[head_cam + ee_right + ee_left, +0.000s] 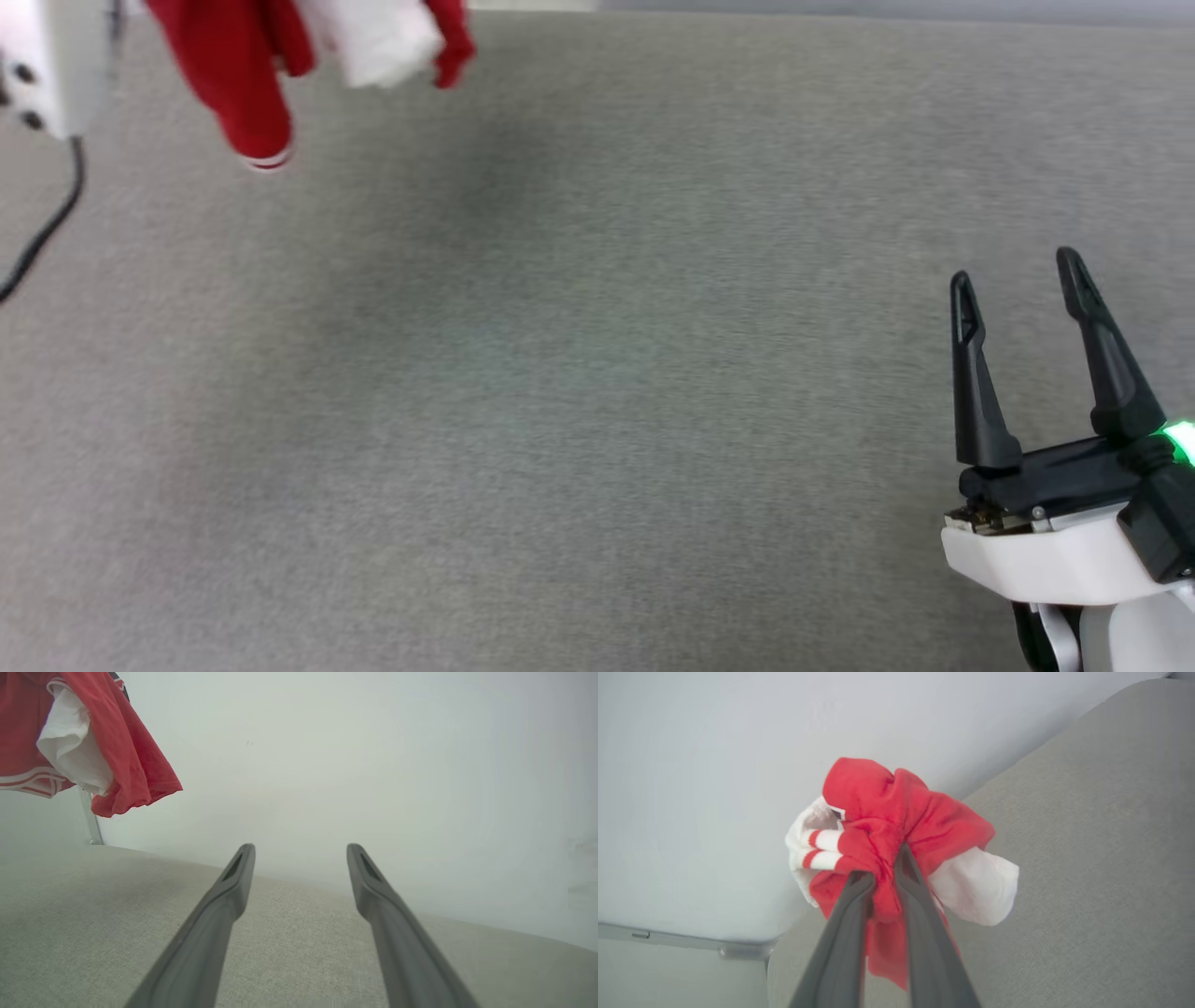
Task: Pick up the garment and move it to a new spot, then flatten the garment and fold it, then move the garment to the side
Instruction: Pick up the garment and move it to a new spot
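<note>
The garment (245,75) hangs bunched in the air at the top left of the head view, red cloth with a white sleeve and striped trim; its letters are hidden in the folds. In the left wrist view my left gripper (883,863) is shut on the garment (896,816), red cloth pinched between the two fingers. From the right wrist view the garment (112,751) dangles at the upper left, well above the surface. My right gripper (1018,271) stands open at the lower right over bare fabric, its fingers (233,882) apart with nothing between them.
A grey woven surface (597,373) spreads across the whole work area. A pale wall (355,765) rises behind its far edge. My left forearm (47,56) with a black cable (47,233) shows at the top left.
</note>
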